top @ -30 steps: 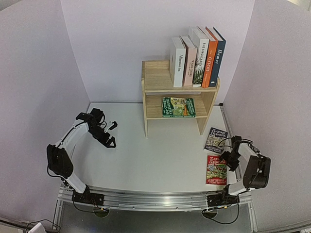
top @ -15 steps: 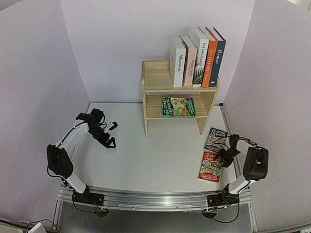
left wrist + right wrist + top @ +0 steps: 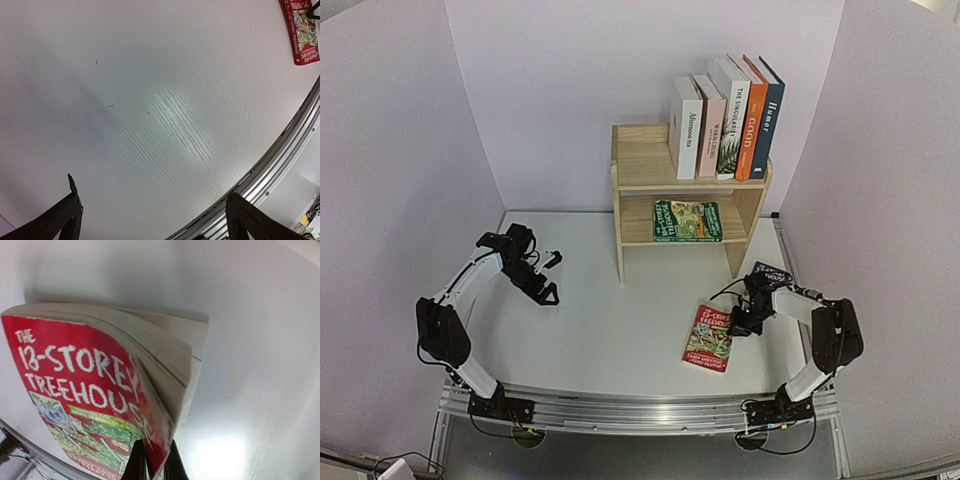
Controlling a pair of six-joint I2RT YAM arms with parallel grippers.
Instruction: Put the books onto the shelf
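White tabletop (image 3: 620, 330) between lilac walls carries a small light-wood two-tier shelf (image 3: 640, 165) at the back, with five upright hardbacks (image 3: 725, 120) on top and a green paperback (image 3: 687, 220) on the lower tier. The right gripper (image 3: 742, 322) is clamped on the edge of the red "13-Storey Treehouse" paperback (image 3: 710, 338), which lies before the shelf. A dark paperback (image 3: 770, 272) lies nearby. The left gripper (image 3: 548, 275) hangs spread wide over bare table.

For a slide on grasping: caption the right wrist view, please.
Red book pinched at its edge by the right jaws, table beneath.
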